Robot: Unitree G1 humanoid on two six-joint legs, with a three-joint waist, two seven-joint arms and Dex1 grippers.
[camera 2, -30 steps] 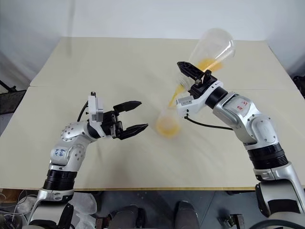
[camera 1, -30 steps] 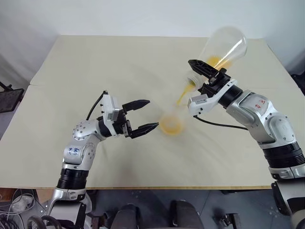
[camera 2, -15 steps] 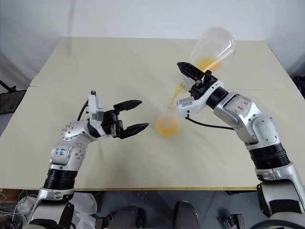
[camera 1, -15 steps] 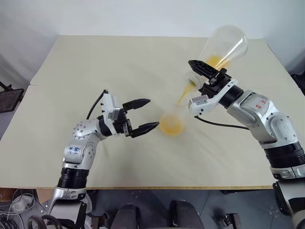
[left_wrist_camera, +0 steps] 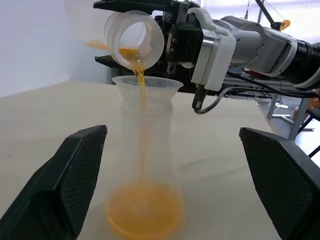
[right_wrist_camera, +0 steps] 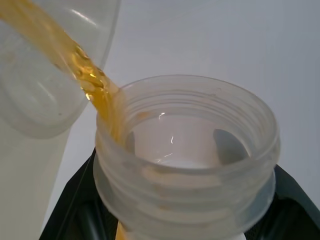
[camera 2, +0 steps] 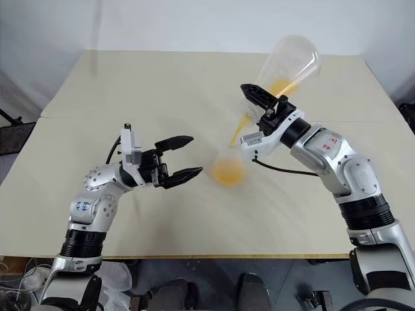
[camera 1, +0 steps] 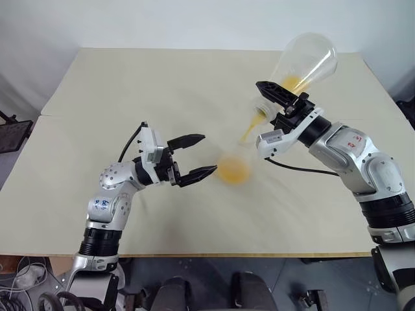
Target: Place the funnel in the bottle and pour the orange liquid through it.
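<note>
Almost nothing is changing over the last second: both arms are staying put and the stream is still running. The orange liquid point(left_wrist_camera: 144, 217) is pooling in the bottle's base, so the funnel step is done and the pour is mid-way, with some liquid still sitting in the flask point(camera 1: 305, 65).

The right end effector point(camera 1: 275, 107) is clamped on the flask's neck, holding it tipped mouth-down. The bottle point(left_wrist_camera: 146, 165) is standing on the desk point(camera 1: 130, 91) just below and to the left of that end effector. The left end effector point(camera 1: 194, 157) is hanging spread wide, holding nothing, with the bottle just off its fingertips.

The head views are blurring the funnel away. The left wrist view is showing the funnel point(left_wrist_camera: 146, 85) seated in the bottle neck and the stream landing inside it. The right wrist view is showing the flask's threaded mouth up close with liquid running over its lip.
</note>
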